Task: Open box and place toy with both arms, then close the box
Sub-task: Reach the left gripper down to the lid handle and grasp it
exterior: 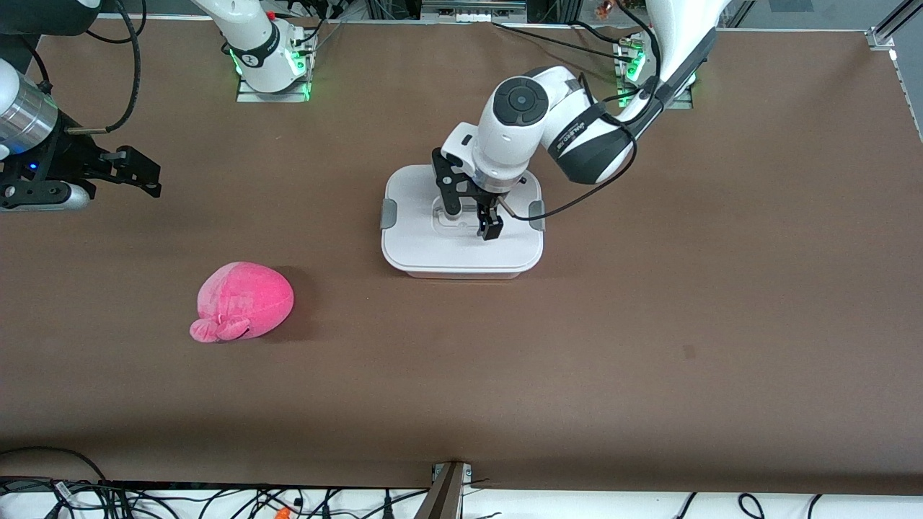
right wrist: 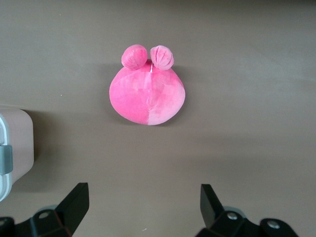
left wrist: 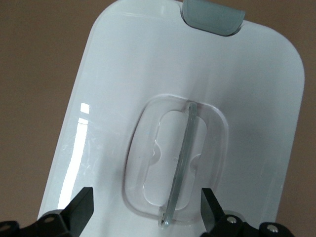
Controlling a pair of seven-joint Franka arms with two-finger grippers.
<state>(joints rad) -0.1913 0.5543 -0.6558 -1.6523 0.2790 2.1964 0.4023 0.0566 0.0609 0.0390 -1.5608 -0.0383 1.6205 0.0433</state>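
Left gripper [exterior: 487, 220] low over the box [exterior: 461, 252], right above the clear recessed handle [left wrist: 180, 168] at the centre of the white lid [left wrist: 123, 74]. Fingers [left wrist: 79, 210] spread wide — one to each side of the handle bar, neither seen touching it. Lid seated on the pale pink base; grey side clips [exterior: 389, 213] at both short ends, each well out from the gripper.

Right gripper [exterior: 140, 173] up in the air over bare table [exterior: 649, 346] toward the right arm's end, waiting. Fingers [right wrist: 76, 202] spread, nothing between them. Seen from the right wrist, toy [right wrist: 148, 94] lying on the table well ahead of the open fingers, two small nubs pointing away from the gripper; corner of the box [right wrist: 15, 148] with one grey clip off to the side.

Toy [exterior: 244, 300] — hot-pink plush with lighter pink patch — on the table, well apart from the box, nearer the front camera and toward the right arm's end. Not touched by either gripper.
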